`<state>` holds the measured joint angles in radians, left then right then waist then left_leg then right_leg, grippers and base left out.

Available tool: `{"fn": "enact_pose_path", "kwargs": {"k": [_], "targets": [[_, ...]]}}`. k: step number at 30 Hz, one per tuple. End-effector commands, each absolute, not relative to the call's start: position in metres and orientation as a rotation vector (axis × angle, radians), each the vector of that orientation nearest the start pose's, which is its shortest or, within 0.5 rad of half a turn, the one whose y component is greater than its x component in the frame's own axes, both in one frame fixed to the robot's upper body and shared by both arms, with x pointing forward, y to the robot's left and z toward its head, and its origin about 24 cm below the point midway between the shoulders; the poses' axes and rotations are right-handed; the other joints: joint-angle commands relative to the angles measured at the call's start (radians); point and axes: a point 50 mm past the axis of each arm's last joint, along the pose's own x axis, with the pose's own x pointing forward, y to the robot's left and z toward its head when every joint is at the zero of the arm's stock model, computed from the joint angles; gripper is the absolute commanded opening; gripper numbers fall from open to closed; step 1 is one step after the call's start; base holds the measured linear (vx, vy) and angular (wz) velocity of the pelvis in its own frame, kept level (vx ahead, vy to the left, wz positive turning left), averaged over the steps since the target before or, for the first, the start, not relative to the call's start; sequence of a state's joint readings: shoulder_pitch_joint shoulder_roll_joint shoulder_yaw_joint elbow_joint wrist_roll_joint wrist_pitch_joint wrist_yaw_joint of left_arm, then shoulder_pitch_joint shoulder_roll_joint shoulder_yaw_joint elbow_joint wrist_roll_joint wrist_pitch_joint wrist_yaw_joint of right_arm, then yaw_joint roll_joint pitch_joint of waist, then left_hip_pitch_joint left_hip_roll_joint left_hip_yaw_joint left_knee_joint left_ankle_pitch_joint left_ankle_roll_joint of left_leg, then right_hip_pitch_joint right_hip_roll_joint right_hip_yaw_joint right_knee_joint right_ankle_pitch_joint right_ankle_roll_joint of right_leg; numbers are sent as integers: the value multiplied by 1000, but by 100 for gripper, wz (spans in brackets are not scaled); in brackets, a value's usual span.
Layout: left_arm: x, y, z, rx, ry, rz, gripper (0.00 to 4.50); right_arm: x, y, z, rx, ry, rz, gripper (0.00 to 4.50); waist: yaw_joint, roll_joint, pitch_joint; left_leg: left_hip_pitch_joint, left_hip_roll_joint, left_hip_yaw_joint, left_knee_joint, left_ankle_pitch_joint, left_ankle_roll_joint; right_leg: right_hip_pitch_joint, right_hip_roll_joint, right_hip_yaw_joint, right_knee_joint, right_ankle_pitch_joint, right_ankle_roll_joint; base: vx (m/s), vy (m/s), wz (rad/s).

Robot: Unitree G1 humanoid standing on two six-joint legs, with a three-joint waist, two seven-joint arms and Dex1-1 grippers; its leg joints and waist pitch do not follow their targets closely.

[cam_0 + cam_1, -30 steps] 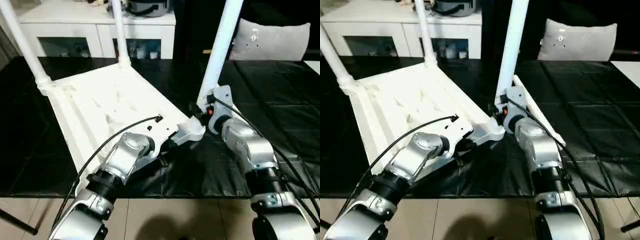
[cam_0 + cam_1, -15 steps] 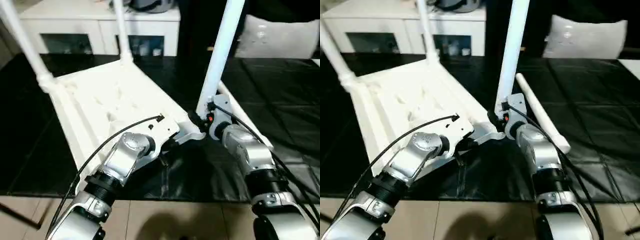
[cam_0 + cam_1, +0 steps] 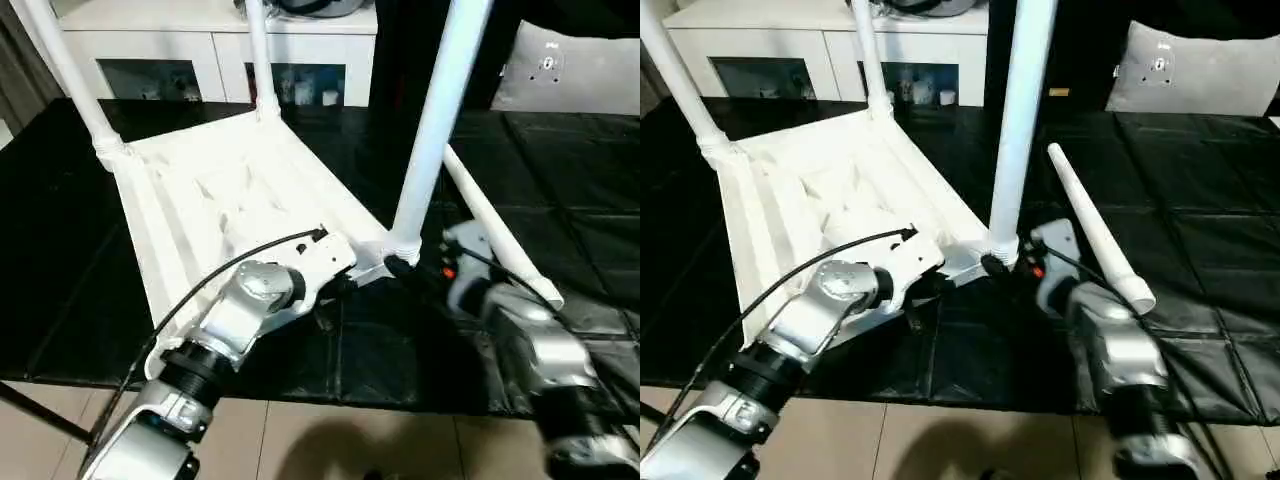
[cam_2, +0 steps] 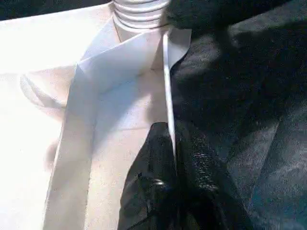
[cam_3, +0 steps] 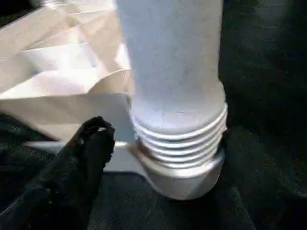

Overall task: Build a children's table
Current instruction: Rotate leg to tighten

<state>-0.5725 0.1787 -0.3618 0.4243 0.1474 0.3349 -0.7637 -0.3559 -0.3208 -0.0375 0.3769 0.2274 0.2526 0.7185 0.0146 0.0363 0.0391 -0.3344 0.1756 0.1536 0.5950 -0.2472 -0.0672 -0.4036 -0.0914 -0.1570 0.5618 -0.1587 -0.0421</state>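
Black fingers of the left hand [image 4: 175, 191] are pinched shut on the thin white edge of the table top [image 3: 215, 200], one finger on each side of the rim. In the left eye view this hand [image 3: 335, 285] sits a little left of the middle of the frame, at the near edge of the top.

Just right of it, the right hand [image 3: 415, 275] is at the foot of a white leg [image 3: 435, 120]. Its fingers [image 5: 79, 163] stand wide apart around the ribbed end of the leg, and they do not squeeze it. One finger shows beside the ribs; I cannot tell if it touches them.

That leg stands up straight in the round corner socket [image 5: 184, 177] at the near corner of the top, in the middle of the frame. The table top lies upside down on the black worktop [image 3: 560, 200], ribs facing up, filling the left half of the frame. Two more legs stand in its far corners: one [image 3: 65, 75] at the upper left and one [image 3: 258, 55] near the top middle. A fourth leg [image 3: 1095, 230] lies flat on the worktop at the right, just past the right hand.

Behind, along the top of the frame, is a white cabinet [image 3: 210, 45], and a grey cushion [image 3: 575, 70] is at the upper right.
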Motion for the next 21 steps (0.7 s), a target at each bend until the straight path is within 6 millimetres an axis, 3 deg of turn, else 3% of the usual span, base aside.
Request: {"fn": "enact_pose_path", "kwargs": {"k": [1, 7, 11, 15, 16, 17, 21], "targets": [[317, 85, 37, 533, 461, -1030, 0, 305, -195, 61, 2, 218, 723, 445, 12, -11, -55, -24, 53, -13, -63, -49, 147, 74, -79, 69, -64, -261, -156, 0, 0, 0], [309, 91, 34, 583, 440, -1172, 0, 303, -208, 76, -53, 180, 828, 445, 21, -10, -58, -21, 52, -13, -60, -35, 164, 71, -78, 67, -65, -274, -149, 0, 0, 0], [306, 93, 33, 622, 426, -1258, 0, 299, -211, 85, -148, 178, 981, 445, 33, -10, -61, -18, 58, -12, -58, -4, 170, 70, -78, 69, -53, -222, -170, 0, 0, 0], [304, 93, 36, 639, 408, -1327, 0, 295, -211, 85, -214, 212, 1090, 445, 47, -11, -64, -17, 59, -11, -54, 24, 186, 70, -79, 70, -45, -185, -186, 0, 0, 0], [303, 93, 37, 650, 402, -1362, 0, 295, -209, 84, -224, 227, 1126, 445, 50, -17, -64, -16, 61, -10, -54, 31, 188, 69, -79, 71, -43, -175, -189, 0, 0, 0], [303, 93, 37, 650, 402, -1362, 0, 295, -209, 84, -224, 227, 1126, 445, 54, -14, -63, -15, 60, -10, -54, 33, 190, 69, -79, 71, -43, -180, -192, 0, 0, 0], [300, 92, 40, 688, 382, -1458, 0, 296, -205, 80, -249, 252, 1179, 445, 68, -17, -64, -13, 63, -8, -54, 33, 176, 67, -80, 72, -42, -202, -186, 0, 0, 0]]}}
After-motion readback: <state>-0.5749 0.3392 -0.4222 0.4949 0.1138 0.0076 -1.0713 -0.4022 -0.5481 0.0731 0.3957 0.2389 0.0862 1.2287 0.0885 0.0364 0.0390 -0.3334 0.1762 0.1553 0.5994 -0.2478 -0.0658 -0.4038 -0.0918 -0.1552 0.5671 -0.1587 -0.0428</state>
